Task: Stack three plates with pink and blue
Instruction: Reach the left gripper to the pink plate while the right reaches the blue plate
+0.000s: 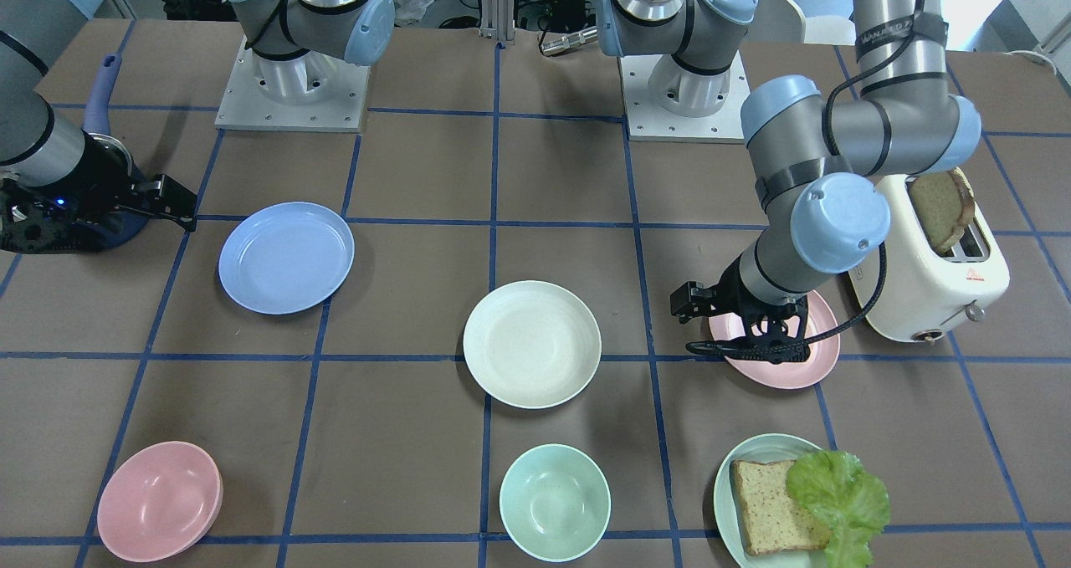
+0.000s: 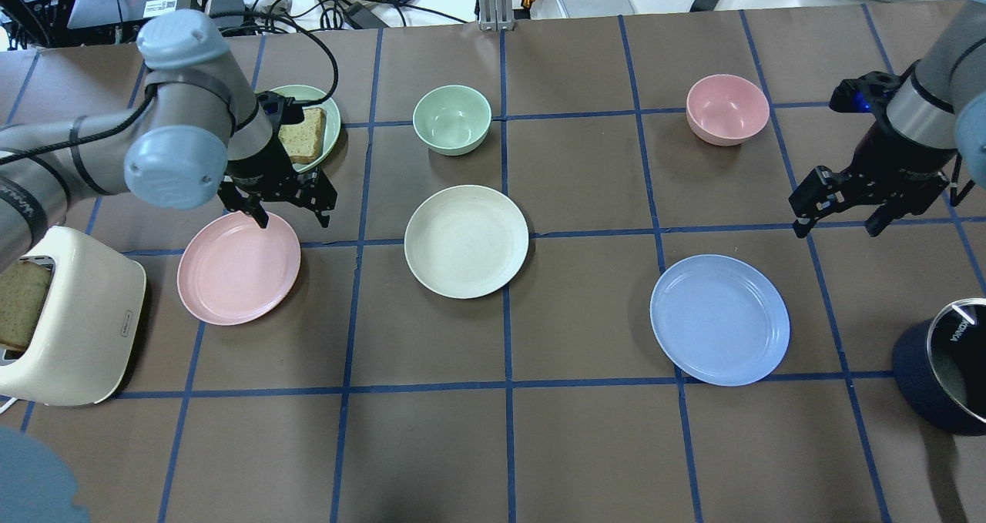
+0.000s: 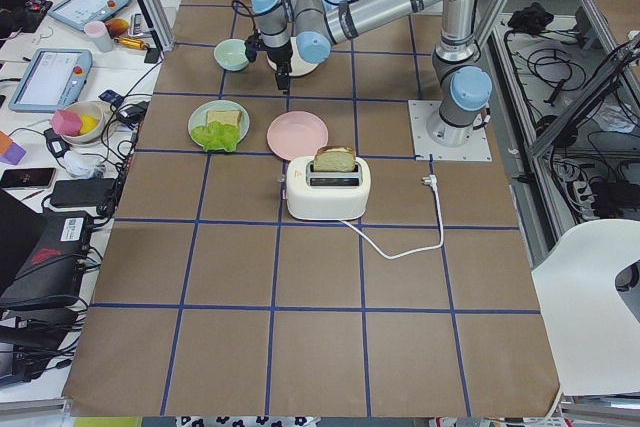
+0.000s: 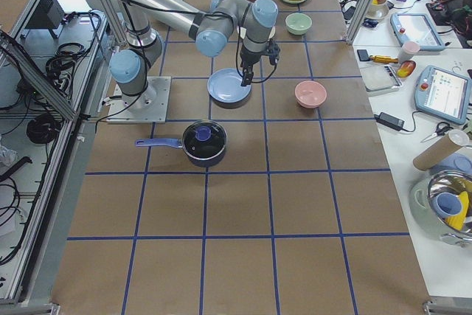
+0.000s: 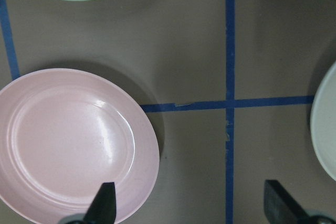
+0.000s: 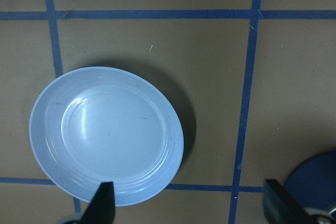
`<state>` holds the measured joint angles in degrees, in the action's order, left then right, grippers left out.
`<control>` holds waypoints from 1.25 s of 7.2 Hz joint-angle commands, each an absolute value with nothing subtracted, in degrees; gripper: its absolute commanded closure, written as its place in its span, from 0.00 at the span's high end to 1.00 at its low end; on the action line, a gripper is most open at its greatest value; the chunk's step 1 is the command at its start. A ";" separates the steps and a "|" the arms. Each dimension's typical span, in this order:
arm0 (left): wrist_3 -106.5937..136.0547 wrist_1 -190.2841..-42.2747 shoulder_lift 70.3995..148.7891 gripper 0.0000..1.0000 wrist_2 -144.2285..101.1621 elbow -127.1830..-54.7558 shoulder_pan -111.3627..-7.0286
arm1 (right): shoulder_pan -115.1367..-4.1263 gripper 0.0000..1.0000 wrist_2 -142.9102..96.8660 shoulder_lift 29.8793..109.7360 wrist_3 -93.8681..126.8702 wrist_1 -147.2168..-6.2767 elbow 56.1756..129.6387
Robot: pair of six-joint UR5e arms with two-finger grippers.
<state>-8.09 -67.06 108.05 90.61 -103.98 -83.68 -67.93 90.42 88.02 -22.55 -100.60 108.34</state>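
The cream-white plate (image 2: pixel 466 241) lies mid-table. The pale pink plate (image 2: pixel 239 267) lies to its left, the light blue plate (image 2: pixel 719 320) to its right. All three lie apart and empty. My left gripper (image 2: pixel 293 219) is open and empty over the pink plate's far rim. In the left wrist view one finger (image 5: pixel 105 205) is over the pink plate (image 5: pixel 73 145) and the other is over bare table. My right gripper (image 2: pixel 837 226) is open and empty, above the table beyond the blue plate's far right side. The right wrist view shows the blue plate (image 6: pixel 105 135) below.
A toaster (image 2: pixel 69 315) with bread stands left of the pink plate. A pale green plate (image 2: pixel 333 119) with bread sits behind my left gripper. A mint bowl (image 2: pixel 451 119) and a pink bowl (image 2: pixel 727 108) stand farther back. A dark lidded pot (image 2: pixel 944 369) is at the right edge.
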 commanded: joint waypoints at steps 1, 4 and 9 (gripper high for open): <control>-8.09 -62.68 111.35 0.96 90.70 -106.69 -83.58 | -66.45 1.00 90.53 90.86 -24.25 -105.11 113.97; -8.17 -60.21 112.59 0.66 90.88 -109.16 -83.58 | -66.01 1.00 89.82 89.31 -23.55 -118.51 122.21; -8.35 -59.85 113.03 0.06 90.88 -108.55 -83.50 | -65.83 0.92 87.98 87.45 -22.85 -125.33 128.58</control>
<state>-8.31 -59.97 113.14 90.83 -108.76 -83.51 -65.90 88.36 88.00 -22.88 -124.74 128.31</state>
